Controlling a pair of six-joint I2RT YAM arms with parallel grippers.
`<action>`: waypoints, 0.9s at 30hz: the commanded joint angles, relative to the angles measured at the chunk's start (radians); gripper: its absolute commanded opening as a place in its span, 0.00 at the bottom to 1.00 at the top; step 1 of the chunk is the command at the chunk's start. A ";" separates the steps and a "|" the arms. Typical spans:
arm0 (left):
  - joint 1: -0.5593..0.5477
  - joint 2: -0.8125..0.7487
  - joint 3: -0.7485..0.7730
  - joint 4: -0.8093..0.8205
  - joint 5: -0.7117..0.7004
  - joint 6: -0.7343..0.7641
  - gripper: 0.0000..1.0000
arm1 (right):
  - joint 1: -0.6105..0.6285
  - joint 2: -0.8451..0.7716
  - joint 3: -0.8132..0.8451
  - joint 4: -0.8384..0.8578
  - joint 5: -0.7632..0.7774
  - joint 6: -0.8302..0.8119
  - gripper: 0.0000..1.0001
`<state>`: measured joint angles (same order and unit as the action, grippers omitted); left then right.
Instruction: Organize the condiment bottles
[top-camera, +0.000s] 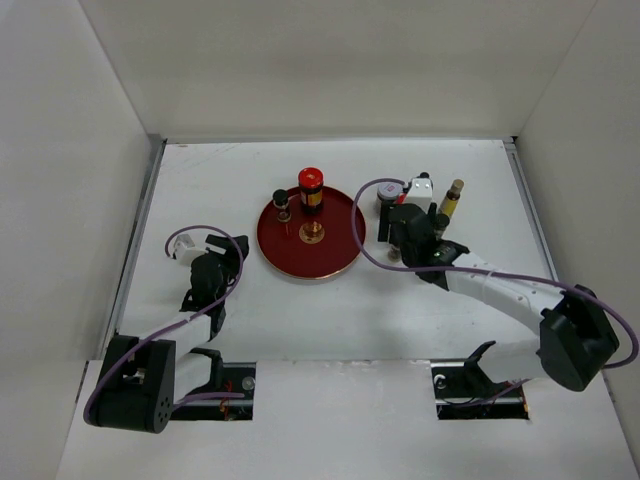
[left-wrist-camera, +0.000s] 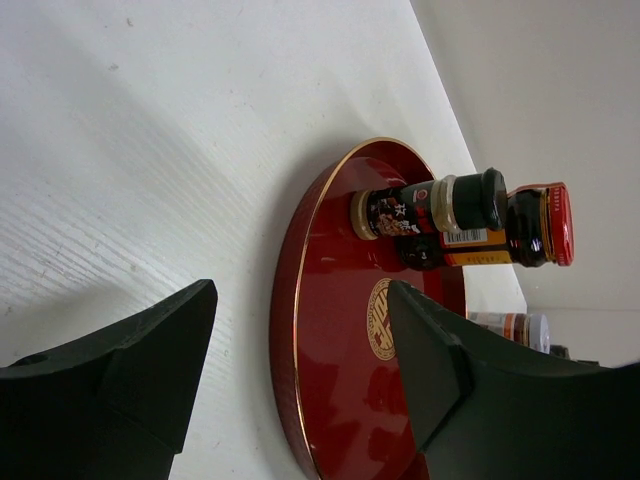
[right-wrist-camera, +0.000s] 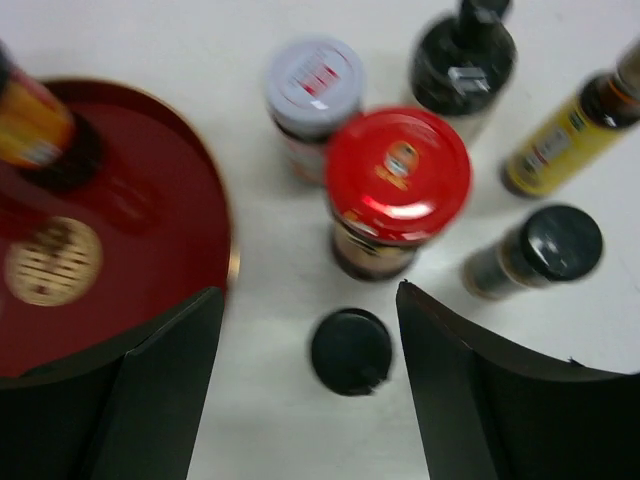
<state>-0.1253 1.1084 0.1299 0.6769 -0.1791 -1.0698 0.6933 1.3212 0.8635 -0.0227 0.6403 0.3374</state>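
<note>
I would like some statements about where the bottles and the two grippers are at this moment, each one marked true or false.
1. Two bottles stand on the red tray: a red-capped bottle and a small black-capped bottle. True.
2. The left gripper is shut on a bottle. False: it is open and empty, beside the tray's edge.
3. The slim yellow bottle is on the tray. False: it stands on the table, right of the tray in the top view and apart from it.
4. The right gripper is open, near a red-lidded jar that stands off the tray. True.
</note>
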 joint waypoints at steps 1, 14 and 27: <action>-0.003 0.001 0.013 0.041 -0.016 0.013 0.67 | -0.041 0.006 -0.037 -0.045 0.047 0.060 0.78; -0.012 -0.005 0.013 0.041 -0.017 0.019 0.67 | -0.059 0.133 0.008 -0.036 -0.034 0.075 0.63; -0.030 0.014 0.020 0.049 -0.019 0.016 0.67 | 0.039 0.099 0.158 0.001 0.003 0.008 0.38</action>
<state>-0.1478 1.1191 0.1303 0.6769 -0.1940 -1.0599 0.7063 1.4158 0.9142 -0.1020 0.6369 0.3794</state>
